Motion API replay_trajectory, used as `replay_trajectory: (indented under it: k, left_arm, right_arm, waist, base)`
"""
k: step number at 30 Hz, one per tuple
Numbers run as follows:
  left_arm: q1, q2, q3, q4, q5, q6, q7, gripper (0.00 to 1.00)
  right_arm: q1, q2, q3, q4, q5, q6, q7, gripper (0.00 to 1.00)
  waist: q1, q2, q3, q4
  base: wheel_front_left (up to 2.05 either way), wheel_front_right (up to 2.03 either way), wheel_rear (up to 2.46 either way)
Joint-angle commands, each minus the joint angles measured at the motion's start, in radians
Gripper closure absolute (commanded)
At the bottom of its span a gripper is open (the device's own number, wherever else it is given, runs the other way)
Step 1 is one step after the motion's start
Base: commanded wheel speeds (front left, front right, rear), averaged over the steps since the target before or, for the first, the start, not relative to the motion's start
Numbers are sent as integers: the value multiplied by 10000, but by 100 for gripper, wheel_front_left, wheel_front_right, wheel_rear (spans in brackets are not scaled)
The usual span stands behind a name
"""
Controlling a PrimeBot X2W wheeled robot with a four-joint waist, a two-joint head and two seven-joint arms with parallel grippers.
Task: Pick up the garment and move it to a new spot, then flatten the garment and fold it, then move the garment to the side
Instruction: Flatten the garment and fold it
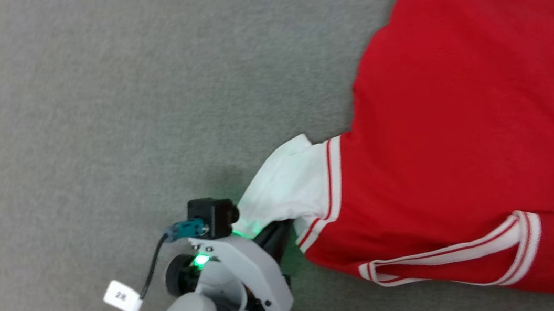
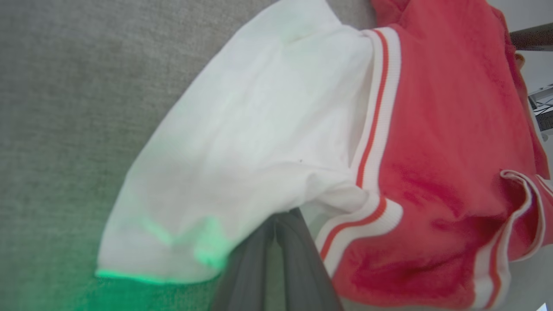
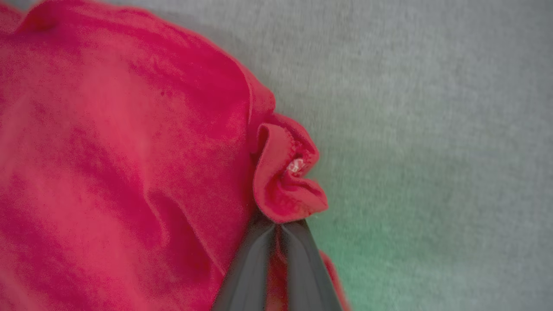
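A red, white-sleeved garment with red-and-white striped trim, on a grey surface.

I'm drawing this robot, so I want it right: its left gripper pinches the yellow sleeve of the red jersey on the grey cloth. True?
Not quite. The sleeve of the red short-sleeved fabric jersey is white, not yellow, as the left wrist view shows. The rest holds: the left gripper is shut on that sleeve, on the grey cloth surface.
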Motion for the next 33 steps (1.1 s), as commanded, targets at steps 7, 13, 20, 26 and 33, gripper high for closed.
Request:
replay_trajectory:
  k: [7,13,20,26,33]
  left_arm:
    - [887,860,390,304,-215,614,90,100]
    - [1154,1149,469,-22,-339,716,210,100]
    - [1266,1373,569,-333,-395,775,250,100]
    - [1259,1467,561,-548,-387,789,284,100]
    - [1131,1519,529,-610,-341,737,327,100]
  right_arm:
    - [3086,-692,780,-2308,1790,36,527,100]
    - [5661,-813,46,-4373,2757,36,963,100]
    - [7906,-270,-1140,-6289,2894,36,1544,100]
    - [9563,758,-2318,-7778,2475,36,2033,100]
    - [9561,1698,-2538,-7141,1689,16,2210,100]
  waist:
    - [0,0,-1242,-1450]
    - [0,0,-1589,-1941]
    - [0,0,-1725,-2249]
    - [0,0,-1655,-2350]
    - [0,0,-1426,-2558]
  base:
    - [0,0,0]
    - [0,0,0]
    - [0,0,0]
    - [0,0,0]
    - [0,0,0]
